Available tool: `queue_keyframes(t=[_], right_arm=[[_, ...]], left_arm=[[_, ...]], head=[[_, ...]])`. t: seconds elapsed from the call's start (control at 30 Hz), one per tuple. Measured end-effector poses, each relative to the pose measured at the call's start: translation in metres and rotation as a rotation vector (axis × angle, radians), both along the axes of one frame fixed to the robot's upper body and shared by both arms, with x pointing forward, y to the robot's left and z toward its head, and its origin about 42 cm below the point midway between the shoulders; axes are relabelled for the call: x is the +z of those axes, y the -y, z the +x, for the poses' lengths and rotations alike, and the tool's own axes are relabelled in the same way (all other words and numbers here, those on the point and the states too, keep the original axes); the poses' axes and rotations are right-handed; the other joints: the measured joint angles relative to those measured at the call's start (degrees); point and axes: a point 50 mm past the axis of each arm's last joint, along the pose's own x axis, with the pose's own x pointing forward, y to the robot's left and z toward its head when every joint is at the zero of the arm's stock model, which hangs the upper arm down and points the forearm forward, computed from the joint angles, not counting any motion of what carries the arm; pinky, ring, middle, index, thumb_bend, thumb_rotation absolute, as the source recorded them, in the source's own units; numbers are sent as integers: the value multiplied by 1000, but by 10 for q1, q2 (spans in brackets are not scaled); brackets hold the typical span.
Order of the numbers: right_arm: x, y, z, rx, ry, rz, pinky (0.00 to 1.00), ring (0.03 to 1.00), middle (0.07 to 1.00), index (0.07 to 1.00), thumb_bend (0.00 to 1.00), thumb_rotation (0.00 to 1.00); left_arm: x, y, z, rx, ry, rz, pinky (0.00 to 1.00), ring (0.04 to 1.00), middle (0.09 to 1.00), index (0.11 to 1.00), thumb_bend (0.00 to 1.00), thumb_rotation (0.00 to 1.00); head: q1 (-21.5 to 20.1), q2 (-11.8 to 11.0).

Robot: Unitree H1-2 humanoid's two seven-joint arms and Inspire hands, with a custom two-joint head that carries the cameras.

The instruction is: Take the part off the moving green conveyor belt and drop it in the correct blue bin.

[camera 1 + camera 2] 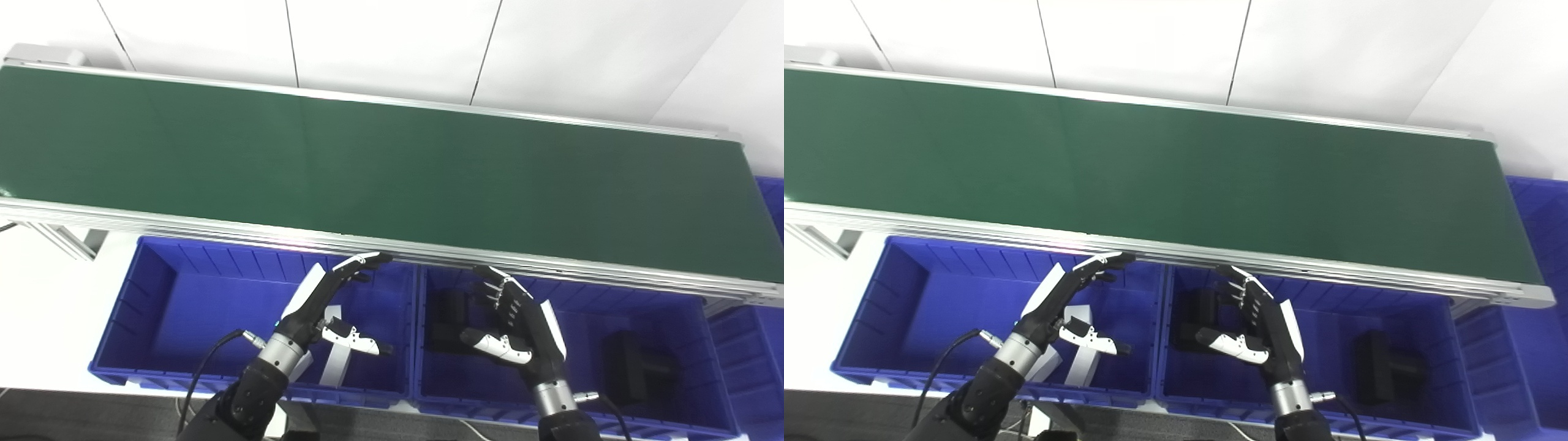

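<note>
Backdrop, left eye: white panelled wall behind my belt (392,177), which is bare; no part on it.
Bins, left eye: white parts (335,355) in left bin (153,288), black parts (631,370) in right bin (692,343).
Handling, my guess: light, stiff, smooth blocks; I'd pinch across the narrow body.
Hands, right eye: left hand (1062,306) and right hand (1255,324) empty, fingers half-curled, palms facing, hovering over the bins below the belt edge.
</note>
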Motion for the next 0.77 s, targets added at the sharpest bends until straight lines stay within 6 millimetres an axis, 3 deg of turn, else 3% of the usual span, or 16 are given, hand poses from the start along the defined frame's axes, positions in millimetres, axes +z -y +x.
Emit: queue_keyframes(t=[0.37, 0.53, 0.7, 0.77], right_arm=[[-5, -1, 0, -4, -17, 5, 709, 775, 835, 778, 1000, 404], [-5, -4, 0, 1, -16, -7, 721, 778, 838, 783, 1000, 415], [-5, -17, 3, 10, -12, -17, 720, 775, 840, 785, 1000, 409], [-6, -26, 5, 13, -12, -13, 713, 774, 839, 782, 1000, 414]], left_arm=[[-1, 1, -3, 5, -1, -7, 739, 810, 835, 792, 990, 90], [-2, -4, -4, 3, -5, 1, 739, 811, 835, 789, 989, 92], [-2, -18, -2, 12, -10, 14, 735, 825, 846, 796, 973, 88], [-2, -25, 0, 17, -10, 20, 751, 833, 852, 804, 963, 99]], head=[[2, -6], [-16, -3], [-117, -11], [-135, -12]])
